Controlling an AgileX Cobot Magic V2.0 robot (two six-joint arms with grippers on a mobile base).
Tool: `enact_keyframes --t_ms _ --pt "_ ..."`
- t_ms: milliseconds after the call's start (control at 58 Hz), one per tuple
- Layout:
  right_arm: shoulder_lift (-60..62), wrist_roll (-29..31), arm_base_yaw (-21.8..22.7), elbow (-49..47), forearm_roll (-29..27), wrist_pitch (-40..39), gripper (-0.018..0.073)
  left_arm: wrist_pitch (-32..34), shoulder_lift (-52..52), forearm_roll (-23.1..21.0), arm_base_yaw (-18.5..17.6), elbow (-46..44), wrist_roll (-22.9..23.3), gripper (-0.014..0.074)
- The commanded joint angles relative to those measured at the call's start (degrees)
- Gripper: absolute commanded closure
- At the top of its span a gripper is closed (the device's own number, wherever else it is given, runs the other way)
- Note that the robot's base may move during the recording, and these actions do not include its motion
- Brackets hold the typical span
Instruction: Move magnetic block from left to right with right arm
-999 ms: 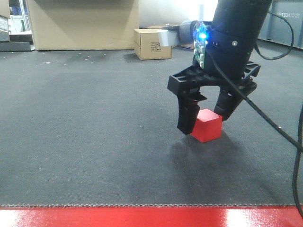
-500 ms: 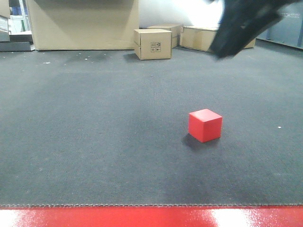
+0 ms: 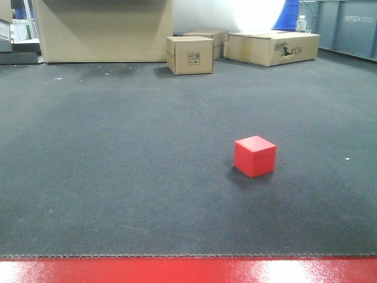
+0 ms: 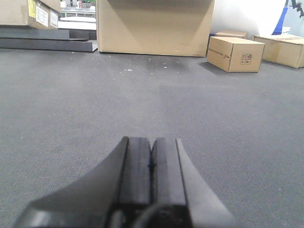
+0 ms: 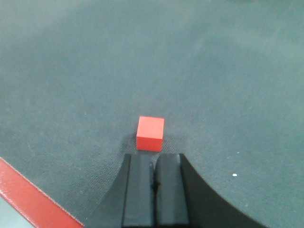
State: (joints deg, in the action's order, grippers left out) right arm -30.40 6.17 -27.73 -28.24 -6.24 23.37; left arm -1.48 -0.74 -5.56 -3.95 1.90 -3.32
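Note:
The magnetic block (image 3: pixel 255 156) is a small bright-red cube resting alone on the dark grey carpet, right of centre in the front view. From the right wrist camera the block (image 5: pixel 150 133) lies on the carpet just beyond my right gripper (image 5: pixel 153 156), well below it. That gripper is shut, its pads pressed together with nothing between them. My left gripper (image 4: pixel 151 140) is shut too, empty, held level well above bare carpet. Neither arm shows in the front view.
Brown cardboard boxes stand along the far edge: a small one (image 3: pixel 189 55), a flat one (image 3: pixel 273 48) and a large one (image 3: pixel 103 29). A glossy red strip (image 3: pixel 188 270) borders the carpet's near edge. A white speck (image 3: pixel 347 158) lies right of the block.
A second ago my right gripper stood open around the block on the carpet. It let go, rose up and to the right, left the front view, and has shut. The block stayed put.

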Motion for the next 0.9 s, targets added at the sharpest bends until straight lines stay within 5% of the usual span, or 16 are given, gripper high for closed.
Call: enact_keyframes --t_ms 0,672,879 --pt "4.5 0.2 0.1 0.9 -0.4 -5.8 0.0501 4.7 -0.4 -0.3 -0.3 0.5 0.3 0.0722" --pt "9.4 0.2 0.6 2.5 0.9 -8.5 0.0501 4.7 -0.4 -0.3 -0.3 0.5 0.3 0.0722" --pt "11.2 0.2 10.1 5.4 2.3 -13.9 0.0501 4.7 -0.4 -0.3 -0.3 0.5 0.3 0.0722"
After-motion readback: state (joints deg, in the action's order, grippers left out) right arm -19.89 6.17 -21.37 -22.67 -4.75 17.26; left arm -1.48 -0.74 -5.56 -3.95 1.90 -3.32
